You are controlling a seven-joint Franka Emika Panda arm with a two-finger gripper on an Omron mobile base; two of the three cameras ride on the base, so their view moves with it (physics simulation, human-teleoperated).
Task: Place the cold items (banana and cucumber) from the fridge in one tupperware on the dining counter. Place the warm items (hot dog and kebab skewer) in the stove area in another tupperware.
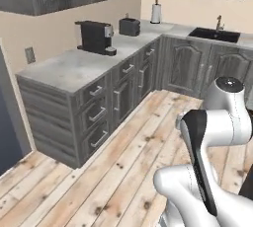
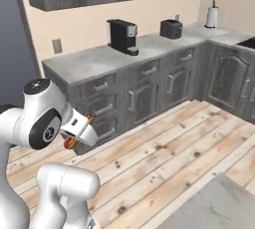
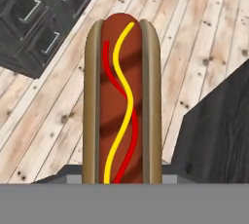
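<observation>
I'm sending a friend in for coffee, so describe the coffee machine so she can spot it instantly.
Find the long grey counter under the wall cabinets. The coffee machine stands on it against the wall. It is the taller black-and-silver one nearer the counter's open end; the toaster is lower and sits toward the corner.

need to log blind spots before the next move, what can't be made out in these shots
- Gripper fingertips: in the hand view the hot dog covers them, so the grip itself cannot be seen.
- Hot dog in the right base view: just orange parts show on both sides of the white gripper.
- Sink: in the right base view, cut by the right edge.
- Coffee machine: buttons too small to read.
</observation>
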